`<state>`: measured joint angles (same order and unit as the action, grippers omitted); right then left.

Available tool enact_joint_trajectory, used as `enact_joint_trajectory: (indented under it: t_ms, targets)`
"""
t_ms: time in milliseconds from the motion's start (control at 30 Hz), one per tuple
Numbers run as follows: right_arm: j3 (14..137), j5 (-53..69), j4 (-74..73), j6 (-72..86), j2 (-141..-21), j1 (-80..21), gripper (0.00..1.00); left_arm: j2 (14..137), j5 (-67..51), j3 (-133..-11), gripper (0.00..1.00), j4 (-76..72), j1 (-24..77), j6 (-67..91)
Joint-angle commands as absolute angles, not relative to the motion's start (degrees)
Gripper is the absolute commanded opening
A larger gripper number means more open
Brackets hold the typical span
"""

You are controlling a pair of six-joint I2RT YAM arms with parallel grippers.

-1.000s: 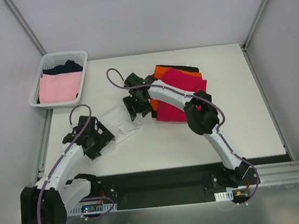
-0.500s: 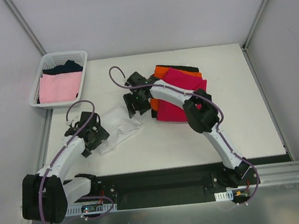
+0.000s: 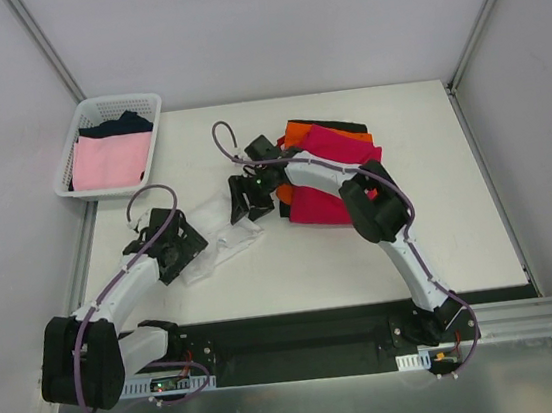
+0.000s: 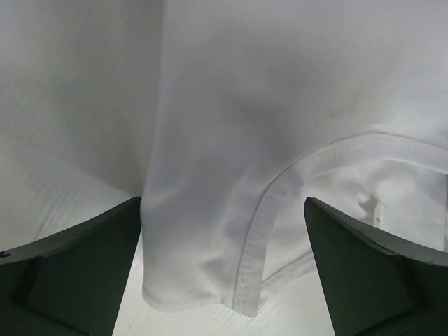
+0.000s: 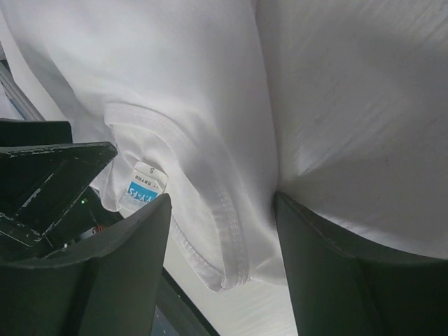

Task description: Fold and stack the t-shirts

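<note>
Edges of the white t-shirt [image 4: 231, 105] run off both wrist views.

My table [image 3: 439, 217] is white and matte, evenly lit, with only soft shadows. Plain pale grey walls [image 3: 274, 25] close it in behind and on both sides, with metal struts [image 3: 46, 53] in the back corners. A black strip [image 3: 302, 339] lines the near edge, with a rail [image 3: 516, 318] at its right end.

The worktop [image 3: 460, 229] lies bare along its right edge and near-right corner. The shirt stack [image 3: 344, 148] blocks the far middle, the white shirt [image 3: 218, 244] the near left, the basket [image 3: 117, 98] the far-left corner.
</note>
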<state>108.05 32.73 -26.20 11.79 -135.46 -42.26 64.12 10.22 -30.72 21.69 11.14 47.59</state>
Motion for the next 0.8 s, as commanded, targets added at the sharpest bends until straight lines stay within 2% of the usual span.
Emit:
enact_joint_trajectory:
  t_ms: [0, 167, 400, 633, 767]
  targets:
    - [103.7, 33.0, -26.4, 12.7, -133.5, -43.1, 0.65, 65.1, 5.7, -28.8, 0.99, 11.7, 10.5, 49.1]
    - [100.6, 32.8, -26.4, 11.9, -131.4, -43.2, 0.65, 65.9, 4.8, -26.3, 0.99, 6.1, 9.3, 52.0]
    - [98.4, 32.2, -28.0, 9.8, -130.0, -43.2, 0.66, 63.3, 6.2, -24.5, 0.99, 10.6, 0.9, 51.7]
    - [98.7, 31.8, -28.0, 10.1, -130.6, -43.1, 0.65, 66.0, 3.3, -25.3, 0.99, 10.6, 0.4, 50.6]
    - [98.4, 31.5, -28.0, 10.0, -130.5, -43.1, 0.66, 67.3, -5.8, -22.8, 0.99, -1.4, -2.6, 48.1]
